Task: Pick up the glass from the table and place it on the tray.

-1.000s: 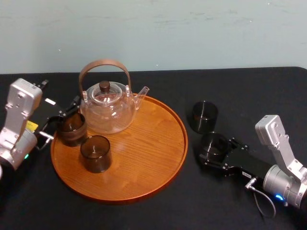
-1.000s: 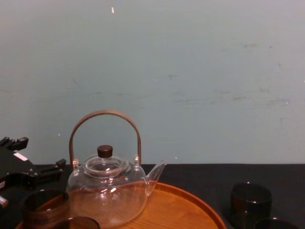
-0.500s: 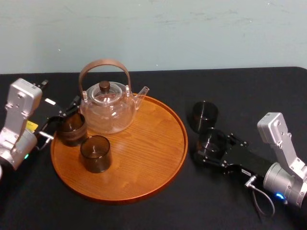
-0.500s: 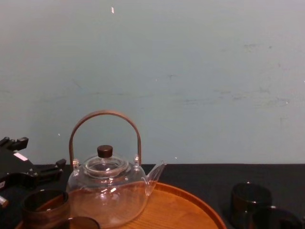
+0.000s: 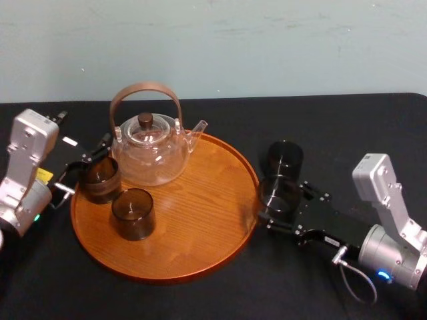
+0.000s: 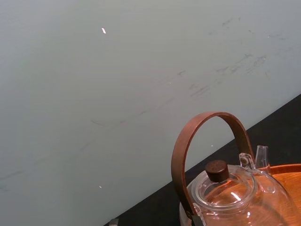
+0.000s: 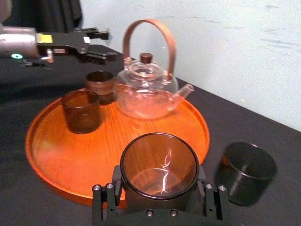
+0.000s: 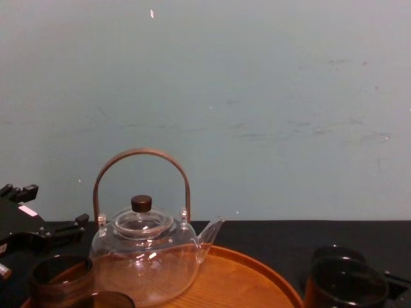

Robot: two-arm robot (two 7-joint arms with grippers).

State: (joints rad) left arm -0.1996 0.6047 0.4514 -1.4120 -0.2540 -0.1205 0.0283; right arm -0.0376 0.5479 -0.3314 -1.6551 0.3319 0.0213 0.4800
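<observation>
CARRYING IN: The right pincer (image 5: 280,203) is clamped on a dark glass (image 5: 279,192), gripping it low on both sides so that it rides upright, mouth level. The glass is just beside the right rim of the tray (image 5: 200,220) and not yet over it. The low hold looks chosen to clear that raised rim. The right arm reaches in flat across the counter (image 5: 333,127), wrist low and forearm angled toward the tray. A second glass (image 5: 285,159) stands just behind. A teapot (image 5: 150,150) and two glasses (image 5: 133,213) fill the tray's left half. The left pincer (image 5: 85,165) idles at the tray's left edge.
</observation>
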